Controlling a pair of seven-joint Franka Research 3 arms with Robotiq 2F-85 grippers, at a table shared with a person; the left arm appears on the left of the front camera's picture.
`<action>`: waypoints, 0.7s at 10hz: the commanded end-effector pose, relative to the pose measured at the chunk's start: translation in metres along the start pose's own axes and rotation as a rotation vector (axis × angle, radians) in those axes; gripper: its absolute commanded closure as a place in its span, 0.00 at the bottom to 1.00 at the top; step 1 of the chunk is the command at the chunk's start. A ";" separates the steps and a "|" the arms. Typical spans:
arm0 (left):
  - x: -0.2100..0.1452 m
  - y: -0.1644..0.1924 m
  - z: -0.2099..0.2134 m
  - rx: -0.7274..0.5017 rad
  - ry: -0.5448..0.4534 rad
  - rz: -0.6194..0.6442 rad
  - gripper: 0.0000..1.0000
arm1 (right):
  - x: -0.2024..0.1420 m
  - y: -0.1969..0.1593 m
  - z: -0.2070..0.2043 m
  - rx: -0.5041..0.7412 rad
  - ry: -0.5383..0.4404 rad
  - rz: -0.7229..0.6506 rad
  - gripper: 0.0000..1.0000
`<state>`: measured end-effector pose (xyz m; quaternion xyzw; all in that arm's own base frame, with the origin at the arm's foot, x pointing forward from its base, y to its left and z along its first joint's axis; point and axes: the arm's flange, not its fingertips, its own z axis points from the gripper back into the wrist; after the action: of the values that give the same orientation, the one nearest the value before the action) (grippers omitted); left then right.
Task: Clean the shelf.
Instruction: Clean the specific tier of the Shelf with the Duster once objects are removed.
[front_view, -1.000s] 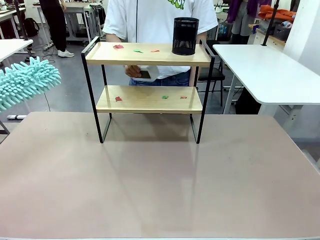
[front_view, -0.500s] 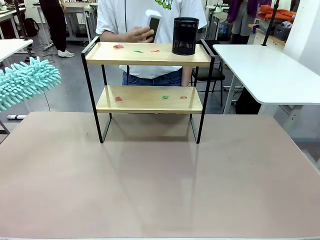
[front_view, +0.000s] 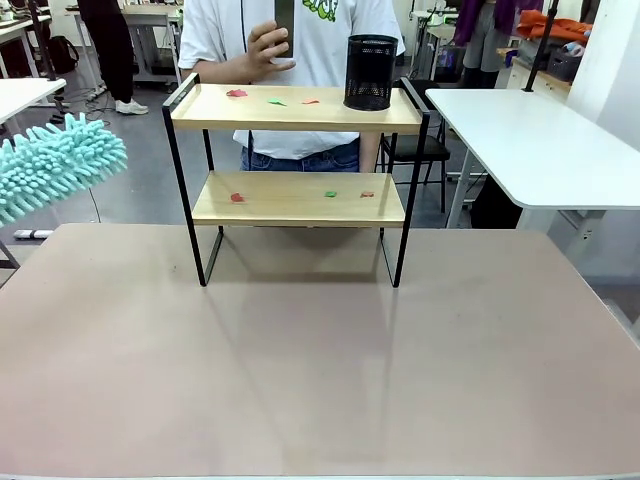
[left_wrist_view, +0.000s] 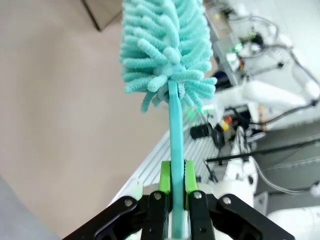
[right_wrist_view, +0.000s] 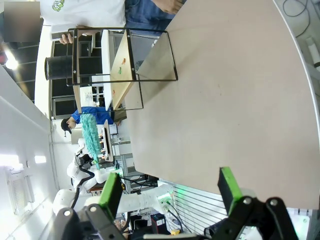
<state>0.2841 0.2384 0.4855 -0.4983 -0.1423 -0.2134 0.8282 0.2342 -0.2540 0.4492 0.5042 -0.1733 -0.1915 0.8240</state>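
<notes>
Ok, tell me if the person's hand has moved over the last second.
Yes. The person's hand rose from below the top board of the shelf to above it.

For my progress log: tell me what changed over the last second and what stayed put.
The person's hand, holding a dark flat object, rose from behind the shelf to chest height. The teal duster, clamped in the left end effector, barely edged toward the shelf. The black mesh cup and coloured scraps stayed put.
</notes>
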 end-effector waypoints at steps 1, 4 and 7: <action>-0.002 -0.056 -0.020 -0.015 0.153 -0.160 0.88 | 0.000 0.000 0.003 -0.002 0.007 0.027 0.00; 0.007 -0.114 -0.079 0.014 0.309 -0.210 0.88 | 0.000 0.000 0.003 -0.002 0.007 0.027 0.00; 0.034 -0.139 -0.156 0.170 0.343 -0.093 0.88 | 0.000 0.000 0.003 -0.002 0.007 0.027 0.00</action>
<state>0.2415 0.0598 0.5416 -0.3946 -0.0356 -0.3611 0.8441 0.2340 -0.2546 0.4500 0.5036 -0.1738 -0.1917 0.8243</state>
